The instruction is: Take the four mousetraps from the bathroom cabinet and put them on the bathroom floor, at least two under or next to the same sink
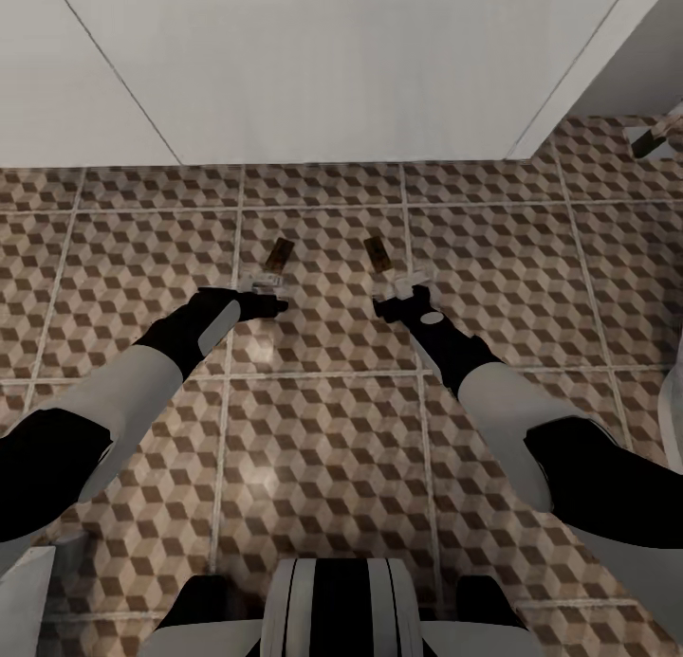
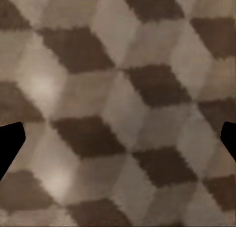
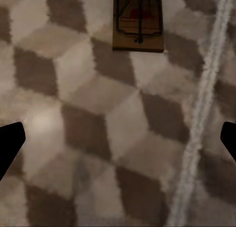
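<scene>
Currently: left mousetrap (image 1: 278,256) and right mousetrap (image 1: 377,252) flat on the floor (image 1: 323,448), side by side but apart, near the foot of the white sink unit (image 1: 332,69). Right mousetrap confirmed from the right wrist view, spring and red spot uppermost, beside a grout line.

Left gripper (image 1: 266,280) just short of the left mousetrap, fingers spread wide, holding nothing. Right gripper (image 1: 403,282) just short of the right mousetrap, likewise spread and empty.

Step in hand, as judged: setting down done, withdrawal due. Recommended: lift both arms straight up and back, keeping fingers spread, so as not to drag or flip either trap; avoid nudging them away from the sink unit.

Count: mousetraps on the floor ahead, two; grippers, two; sink units, one. One small brown item (image 1: 655,137) at the far right, too small to identify. Four traps required, so two judged outstanding.
</scene>
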`<state>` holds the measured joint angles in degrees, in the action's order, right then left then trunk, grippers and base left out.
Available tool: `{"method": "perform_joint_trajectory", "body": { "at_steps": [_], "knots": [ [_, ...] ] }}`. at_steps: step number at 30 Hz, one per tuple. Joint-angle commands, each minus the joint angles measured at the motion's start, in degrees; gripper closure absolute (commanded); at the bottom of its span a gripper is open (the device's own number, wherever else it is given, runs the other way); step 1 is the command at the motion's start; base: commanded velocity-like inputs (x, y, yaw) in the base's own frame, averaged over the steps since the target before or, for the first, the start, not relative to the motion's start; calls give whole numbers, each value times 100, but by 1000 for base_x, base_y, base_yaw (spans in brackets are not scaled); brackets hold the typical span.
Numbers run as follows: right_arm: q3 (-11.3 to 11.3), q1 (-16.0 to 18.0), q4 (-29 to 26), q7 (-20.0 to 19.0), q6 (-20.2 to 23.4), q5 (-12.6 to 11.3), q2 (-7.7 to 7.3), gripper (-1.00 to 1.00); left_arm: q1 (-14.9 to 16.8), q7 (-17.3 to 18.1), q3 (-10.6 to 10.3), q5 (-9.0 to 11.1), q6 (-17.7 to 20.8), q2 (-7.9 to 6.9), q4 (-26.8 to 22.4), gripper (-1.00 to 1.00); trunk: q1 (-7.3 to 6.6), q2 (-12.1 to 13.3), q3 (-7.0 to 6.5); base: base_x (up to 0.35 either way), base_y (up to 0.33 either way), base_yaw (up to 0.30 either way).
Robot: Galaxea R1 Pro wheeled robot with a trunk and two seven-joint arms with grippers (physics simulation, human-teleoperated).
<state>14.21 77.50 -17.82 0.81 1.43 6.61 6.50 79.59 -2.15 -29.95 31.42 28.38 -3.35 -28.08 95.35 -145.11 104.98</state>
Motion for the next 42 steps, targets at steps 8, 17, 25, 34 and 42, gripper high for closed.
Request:
{"method": "perform_joint_trajectory", "body": {
  "at_steps": [8, 17, 25, 34, 42],
  "knots": [
    [3, 2, -2, 9, 15, 60, 0, -100, 3, -23, -37, 40, 18, -8, -6, -100, -4, -1, 2, -330, 0, 0],
    [6, 2, -2, 9, 15, 60, -4, -100, 3, -23, -37, 40, 18, -8, -6, -100, -4, -1, 2, -332, 0, 0],
    [10, 2, -2, 7, 15, 59, -20, -100, 1, -23, -37, 40, 18, -8, 0, -100, -4, -1, 2, -332, 0, 0],
    [11, 2, -2, 7, 15, 57, -32, -100, 1, -23, -37, 40, 18, -8, 27, -100, -4, -1, 2, -332, 0, 0],
    [11, 2, -2, 7, 15, 60, -40, -100, 2, -23, -37, 40, 18, -8, 32, -100, -4, -1, 2, -332, 0, 0]
  ]
}}
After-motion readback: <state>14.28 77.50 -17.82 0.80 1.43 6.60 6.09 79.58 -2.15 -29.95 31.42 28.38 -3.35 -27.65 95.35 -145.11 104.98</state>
